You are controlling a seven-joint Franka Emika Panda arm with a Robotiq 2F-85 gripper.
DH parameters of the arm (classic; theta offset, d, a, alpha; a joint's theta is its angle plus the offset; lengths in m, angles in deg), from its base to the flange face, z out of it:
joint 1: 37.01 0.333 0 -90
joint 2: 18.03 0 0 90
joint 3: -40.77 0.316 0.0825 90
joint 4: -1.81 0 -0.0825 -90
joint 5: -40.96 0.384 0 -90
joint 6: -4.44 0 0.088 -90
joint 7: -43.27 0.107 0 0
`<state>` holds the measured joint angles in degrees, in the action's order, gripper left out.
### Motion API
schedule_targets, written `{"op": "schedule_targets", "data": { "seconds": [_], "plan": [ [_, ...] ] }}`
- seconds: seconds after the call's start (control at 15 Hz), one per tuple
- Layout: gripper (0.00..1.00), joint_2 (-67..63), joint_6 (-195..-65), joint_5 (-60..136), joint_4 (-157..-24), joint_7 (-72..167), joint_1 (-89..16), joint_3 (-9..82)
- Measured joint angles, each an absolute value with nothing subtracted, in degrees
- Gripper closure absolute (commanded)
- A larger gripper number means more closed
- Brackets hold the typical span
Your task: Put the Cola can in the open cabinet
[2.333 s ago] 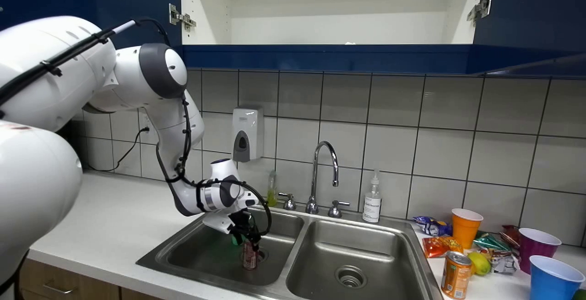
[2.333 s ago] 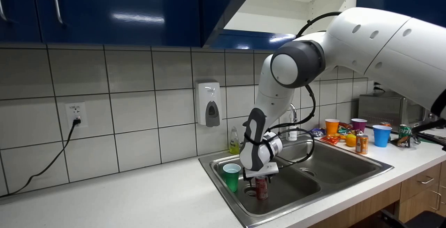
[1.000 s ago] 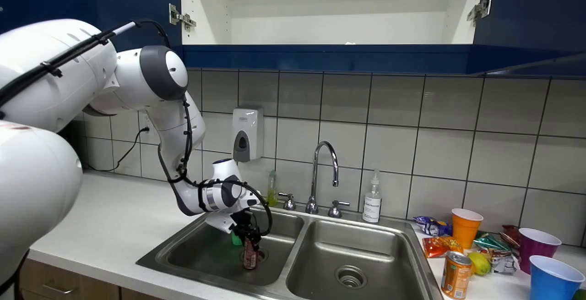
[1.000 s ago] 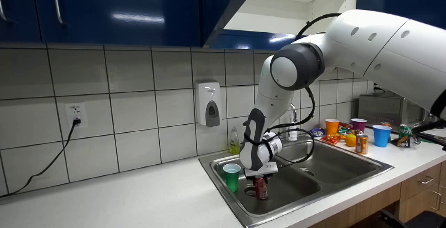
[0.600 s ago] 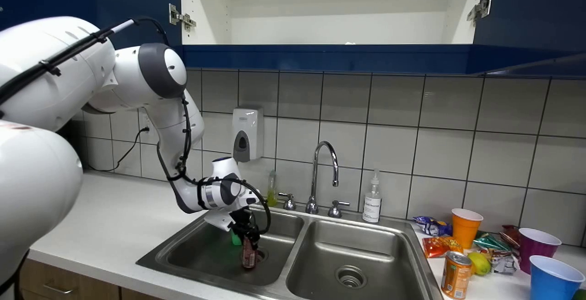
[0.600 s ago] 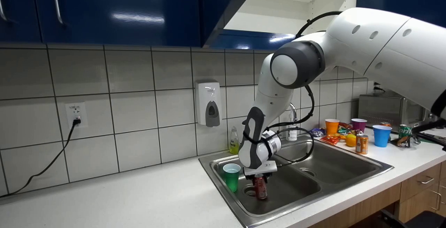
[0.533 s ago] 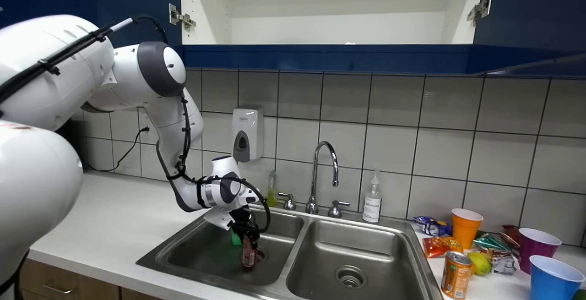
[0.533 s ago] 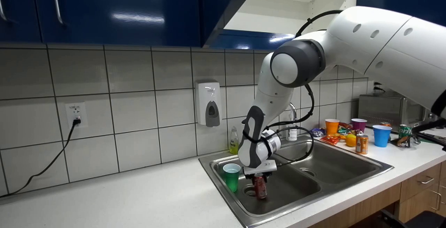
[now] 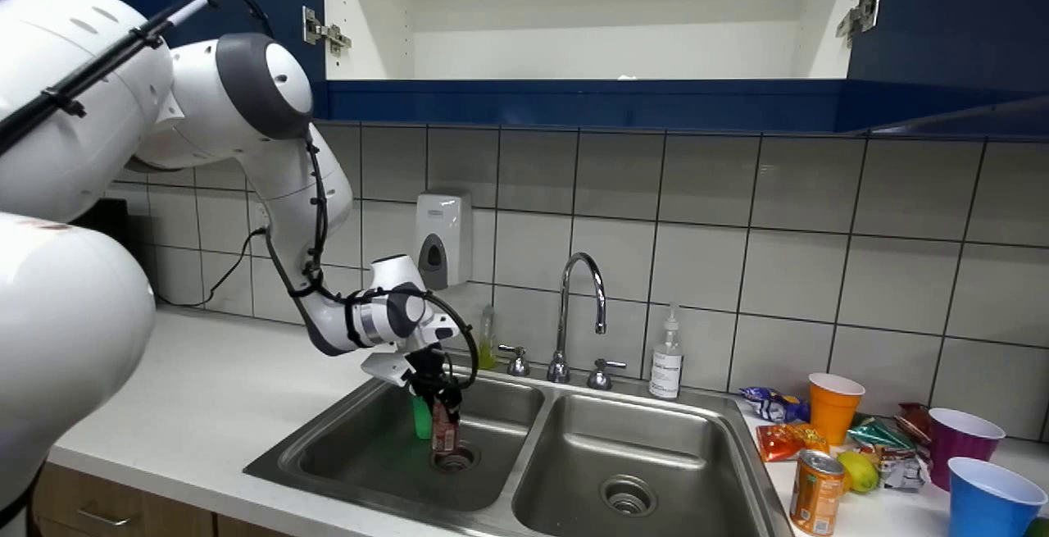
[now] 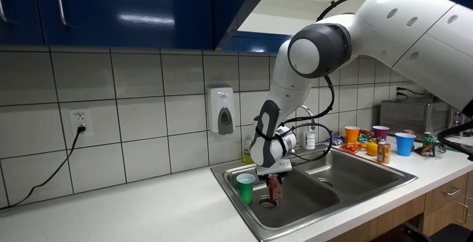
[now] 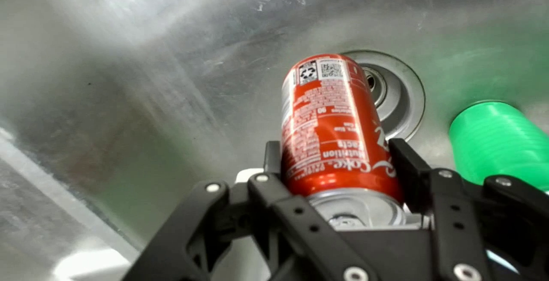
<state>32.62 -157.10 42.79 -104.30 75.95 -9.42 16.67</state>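
Displaying "Coke" and "Nutrition Facts" in white, the red, silver-topped Cola can (image 11: 333, 122) is clamped in the tool (image 11: 338, 161).

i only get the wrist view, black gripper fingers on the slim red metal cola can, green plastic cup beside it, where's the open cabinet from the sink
Observer: Above it. In an exterior view, the wide open wall cabinet with a white interior and dark blue lower edge is higher up than the two-bowl silvery metal sink.
Operator: ok and is there anything tall by the sink i might knock
Observer: Possibly the tall curved chrome faucet: in an exterior view it stands at the sink's back edge, to the picture right of the slim red metal cola can.
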Motion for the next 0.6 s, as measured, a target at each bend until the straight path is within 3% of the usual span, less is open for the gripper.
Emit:
{"op": "schedule_targets", "data": {
  "seconds": [0.6],
  "plan": [
    [0.62,20.6,-149.1,36.8,-111.8,75.8,-7.8,17.2]
  ]
}}
